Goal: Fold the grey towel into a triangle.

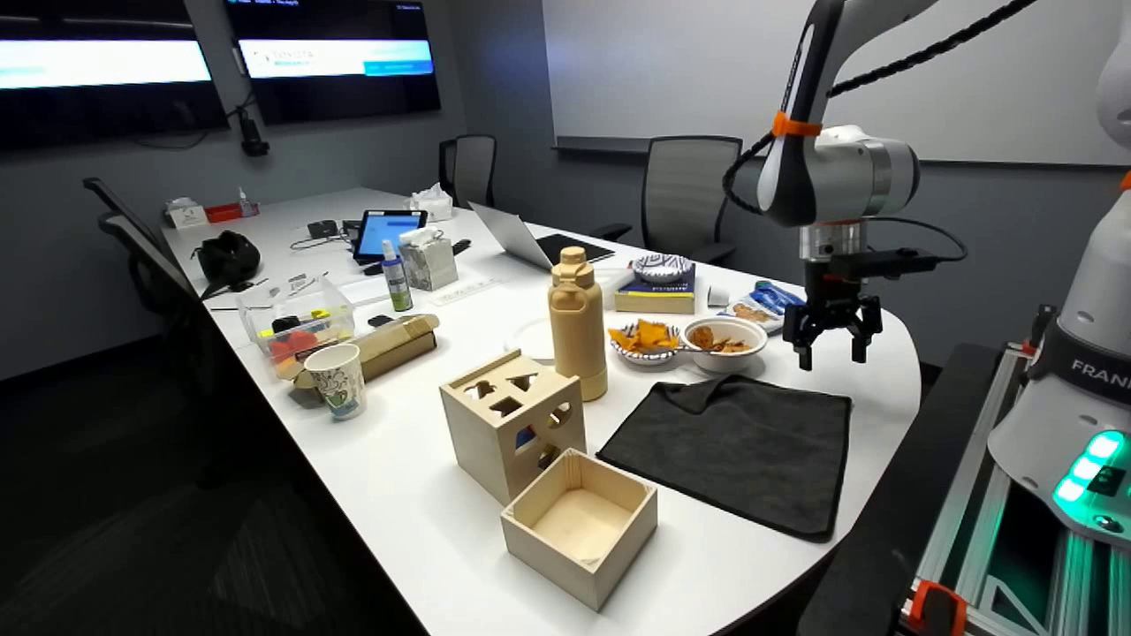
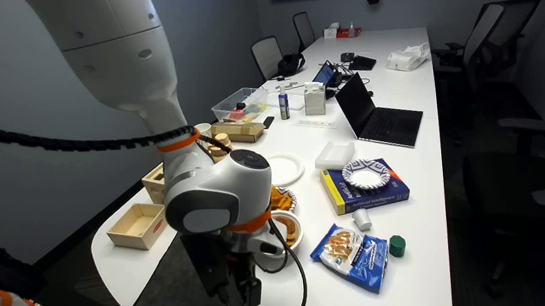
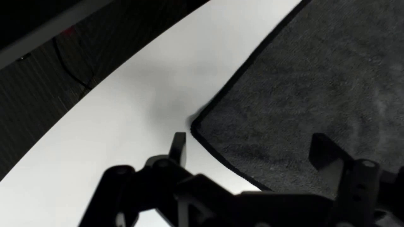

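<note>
The white table (image 1: pixel 411 495) is bright in all three views, while the floor (image 1: pixel 159 512) below it sinks almost to black. Beyond the table, wall screens (image 1: pixel 331 93) glow white and blue in an exterior view, their lettering faint, and the whiteboard (image 1: pixel 663 79) looks a dull grey. A tablet (image 1: pixel 390 234) on the table shines blue. Beside the table, green lamps (image 1: pixel 1089 468) on the robot base (image 1: pixel 1051 411) burn out to near white and tint the metal rails (image 1: pixel 1074 587) green. On the table, the grey towel (image 1: pixel 733 450) reads nearly black in both exterior views. In the wrist view, soft, blurred shadows lie on the table; the gripper (image 3: pixel 248 137) above it is a dark, soft-edged silhouette.
</note>
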